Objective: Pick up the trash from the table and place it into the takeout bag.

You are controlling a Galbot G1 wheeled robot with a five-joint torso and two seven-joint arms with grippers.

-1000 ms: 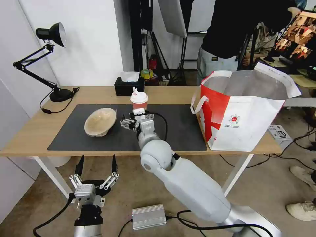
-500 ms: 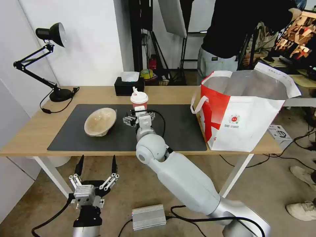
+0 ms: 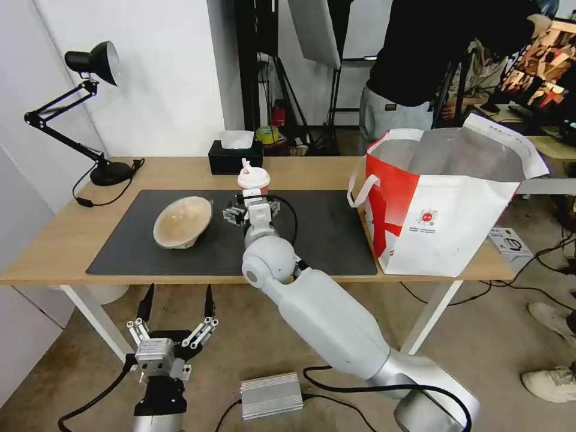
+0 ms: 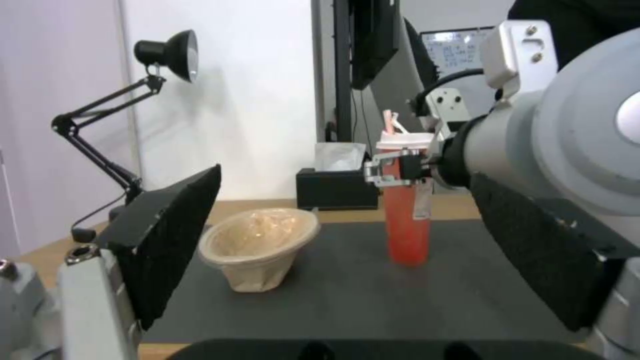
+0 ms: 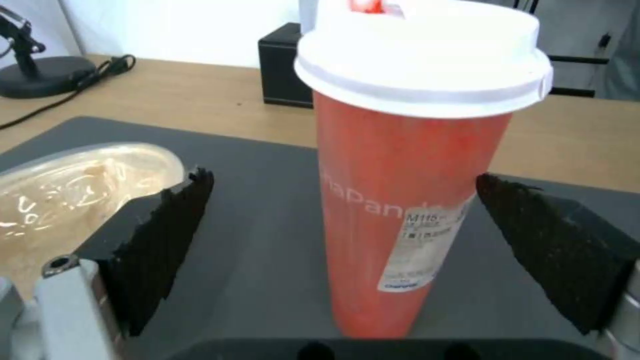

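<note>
A red drink cup (image 3: 253,180) (image 5: 407,200) with white lid and straw stands upright on the dark mat (image 3: 324,240), near its back edge. My right gripper (image 3: 252,203) (image 5: 343,177) is open, with a black pad on either side of the cup and not touching it. A beige bowl (image 3: 182,222) (image 4: 260,250) lies tilted on the mat left of the cup. The red-and-white takeout bag (image 3: 438,210) stands open at the right end of the table (image 3: 54,240). My left gripper (image 3: 175,309) (image 4: 347,175) is held open in front of the table's front edge, higher than the table top.
A black tissue box (image 3: 235,157) sits just behind the cup. A black desk lamp (image 3: 90,108) stands at the table's back left with its cord trailing. A person stands behind the bag. A silver box (image 3: 271,395) and cables lie on the floor.
My right arm has reached forward along the mat, bringing its open gripper up to the red cup so the fingers now flank it. The left arm has stayed in place.
</note>
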